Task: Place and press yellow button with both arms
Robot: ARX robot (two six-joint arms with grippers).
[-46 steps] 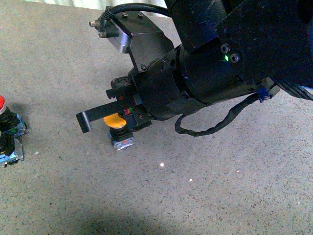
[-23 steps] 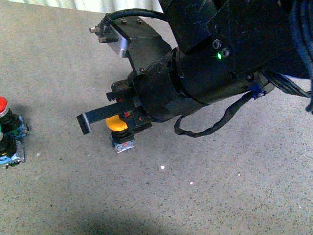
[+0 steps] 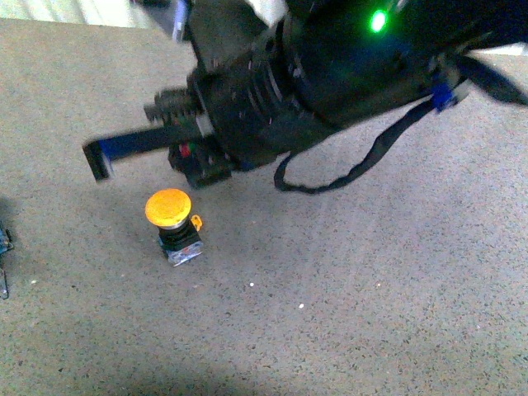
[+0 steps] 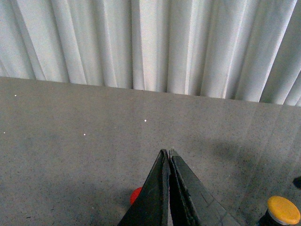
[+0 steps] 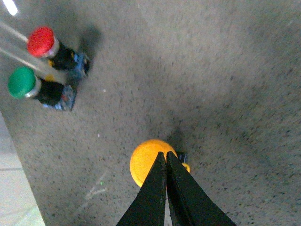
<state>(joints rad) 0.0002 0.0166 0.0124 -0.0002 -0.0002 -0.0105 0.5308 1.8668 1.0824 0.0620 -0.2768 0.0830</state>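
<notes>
— At the far left edge we get only a bluish scrap (image 3: 3, 241), perhaps another button's base. Since a second ago the right gripper (image 3: 99, 158) has lifted off the cap of the yellow button (image 3: 169, 210).

— Its tips are pinched together, empty. The left gripper (image 4: 168, 153) is the same.

— We see the button upright on the grey table (image 3: 371, 313), below that finger and untouched: round orange-yellow cap, black body, small silvery-blue base.

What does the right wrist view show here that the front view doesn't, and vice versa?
Right wrist only: the red button and green button, side by side. Front only: the green light and looping black cable on the right arm. Both: the yellow button standing on the grey surface, and the right gripper, not holding it.
</notes>
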